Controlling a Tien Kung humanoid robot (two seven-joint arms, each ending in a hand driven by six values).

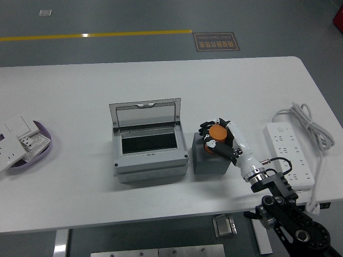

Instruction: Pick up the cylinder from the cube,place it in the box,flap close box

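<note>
An orange cylinder (217, 132) stands on top of a dark grey cube (210, 159) just right of the box. My right hand (221, 137) comes in from the lower right, and its fingers curl around the cylinder from the right and front. The grey box (151, 152) sits at the table's middle with its clear lid (146, 113) flipped up and back, showing a dark inside. The cylinder still looks seated on the cube's top. The left arm is out of the picture.
A white power strip (290, 154) with a coiled white cable (308, 124) lies at the right edge. At the far left, white switch plates (15, 138) rest on a purple dish (43, 151). The white table (161, 80) stretches behind the box.
</note>
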